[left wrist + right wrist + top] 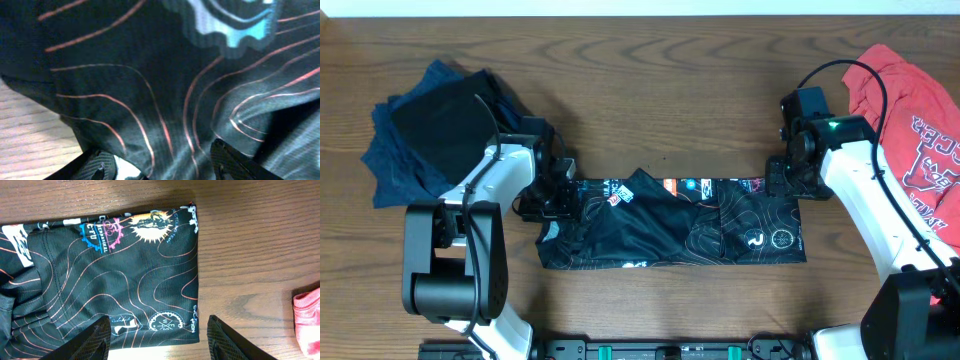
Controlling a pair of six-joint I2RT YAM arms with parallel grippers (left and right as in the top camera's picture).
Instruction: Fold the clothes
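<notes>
The brown wooden tabletop (650, 90) fills the overhead frame. The black jersey (720, 235) lies across the lower middle as a long folded strip, rumpled toward its left. A dark blue garment (430, 130) is heaped at upper left, and a red shirt (920, 130) lies at the right edge. The left hand (555, 195) sits at the jersey's left end, fingers (100, 167) spread wide over the cloth without pinching it. The right hand (785, 178) hovers by the jersey's upper right corner, spread wide and holding nothing.

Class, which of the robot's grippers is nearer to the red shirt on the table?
Right. The right gripper sits at the end of the black jersey nearest the red shirt; the left gripper is at the jersey's opposite end.
</notes>
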